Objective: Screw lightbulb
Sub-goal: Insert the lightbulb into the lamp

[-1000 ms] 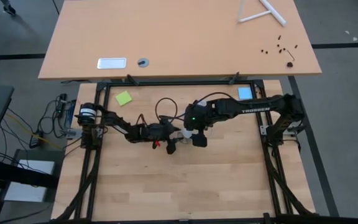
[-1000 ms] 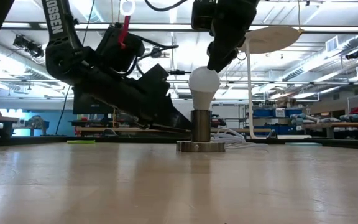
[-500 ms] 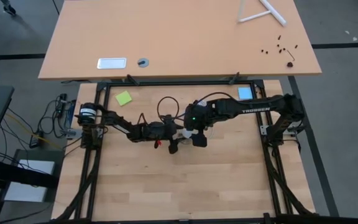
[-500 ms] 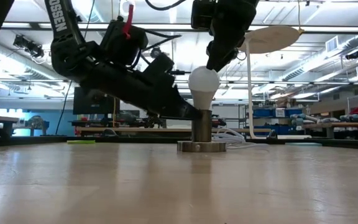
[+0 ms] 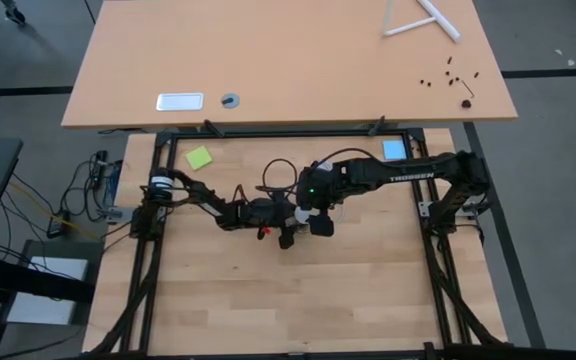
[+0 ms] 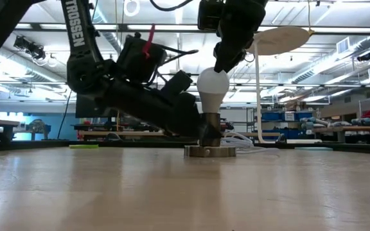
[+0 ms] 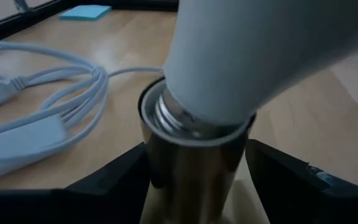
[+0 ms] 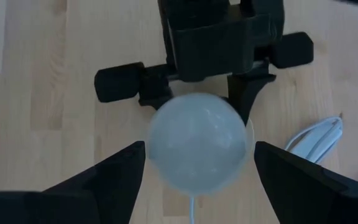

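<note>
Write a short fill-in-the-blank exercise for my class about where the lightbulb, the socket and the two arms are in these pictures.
1. The lightbulb stands in the metal ____.
2. The left gripper has its jaws on either side of the ____.
3. The right gripper has its jaws on either side of the ____.
4. A white ____ lies beside the socket.

Missing words: socket; socket; lightbulb; cord

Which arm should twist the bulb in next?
Probably the right: its gripper straddles the lightbulb from above, fingers not touching it. The left gripper sits low around the metal socket, not yet gripping it; the bulb looks tilted, threads showing.
</note>
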### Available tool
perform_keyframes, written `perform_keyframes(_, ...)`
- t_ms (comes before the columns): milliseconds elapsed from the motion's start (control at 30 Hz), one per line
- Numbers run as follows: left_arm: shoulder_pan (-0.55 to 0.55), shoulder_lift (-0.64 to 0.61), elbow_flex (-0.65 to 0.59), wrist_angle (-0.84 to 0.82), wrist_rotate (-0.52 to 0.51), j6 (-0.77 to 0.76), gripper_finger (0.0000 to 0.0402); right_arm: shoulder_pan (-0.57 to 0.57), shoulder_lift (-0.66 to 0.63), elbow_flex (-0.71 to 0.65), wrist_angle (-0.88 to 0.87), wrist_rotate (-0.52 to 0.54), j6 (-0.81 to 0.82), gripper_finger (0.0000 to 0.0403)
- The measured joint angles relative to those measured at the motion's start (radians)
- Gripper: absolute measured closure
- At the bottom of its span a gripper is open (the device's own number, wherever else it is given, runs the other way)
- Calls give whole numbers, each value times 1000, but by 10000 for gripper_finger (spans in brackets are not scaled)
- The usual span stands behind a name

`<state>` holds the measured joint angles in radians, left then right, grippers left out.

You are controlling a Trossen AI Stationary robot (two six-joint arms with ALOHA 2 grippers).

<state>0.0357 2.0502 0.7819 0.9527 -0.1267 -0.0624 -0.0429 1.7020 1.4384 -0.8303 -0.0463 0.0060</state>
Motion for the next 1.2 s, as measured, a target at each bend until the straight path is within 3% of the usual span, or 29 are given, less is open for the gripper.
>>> perform_keyframes(200, 0, 0, 3, -3, -2, -1, 155, 0, 0, 0, 1, 0, -12, 93)
perform_keyframes(433, 0, 0, 2, 2, 42, -44, 234, 8, 0, 0, 0, 6, -57, 95)
perform_keyframes(867, 2, -61, 0, -54, 126, -93, 234, 45, -87, 0, -27, 71, -79, 96)
perform_keyframes(1200, 3, -227, 45, -362, 148, -97, 234, 121, -90, 65, -104, 210, -102, 98)
